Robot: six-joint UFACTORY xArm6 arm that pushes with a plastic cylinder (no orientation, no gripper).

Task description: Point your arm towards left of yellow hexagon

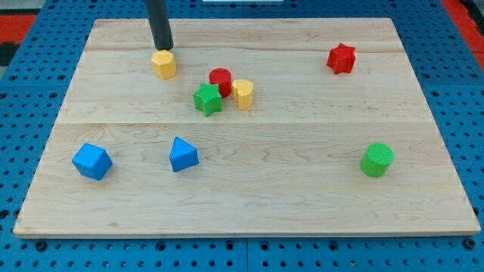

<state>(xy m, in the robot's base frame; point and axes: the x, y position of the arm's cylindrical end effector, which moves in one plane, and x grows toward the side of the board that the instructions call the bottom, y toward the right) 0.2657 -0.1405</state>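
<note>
Tool was my tip (163, 47), a plain rod w/ nothing to open or close, gripping nothing; it stood at the top edge of the yellow hexagon (163, 64), touching or nearly so — couldn't tell which.

To do the step well, I judged the tip needed to go round the hexagon's top-left corner w/o nudging it, then stop just beside its left face on bare wood. Risk: dragging straight down would shove the block toward the view's bottom.

Hexagon lay in the upper-left part of the surface (302, 204), directly below the tip in view. To its right & lower sat a cluster: red cylinder (220, 78), green star (207, 99), yellow block (243, 94), shape unclear. Further off: red star (341, 58) top right, green cylinder (376, 160) lower right, blue cube (92, 161) and blue block (183, 154) lower left.
</note>
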